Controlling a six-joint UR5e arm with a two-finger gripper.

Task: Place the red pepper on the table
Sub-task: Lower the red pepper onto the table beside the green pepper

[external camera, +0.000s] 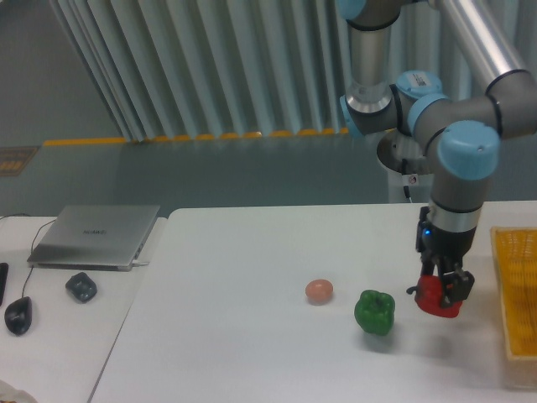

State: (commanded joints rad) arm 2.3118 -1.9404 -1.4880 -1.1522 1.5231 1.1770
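Red pepper (437,299) within tool (442,290) fingers

Tool (441,290) down, clamped on pepper (435,298)

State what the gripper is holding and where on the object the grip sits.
The gripper holds the red pepper, its fingers closed on the pepper's upper part from above, well above the table.

no text can be read with confidence. the closed laptop (95,236), far to the left of the gripper (442,285), bears a small mark on its lid, too blurred to make out. a small label on the robot base (412,180), above the gripper, is illegible too.
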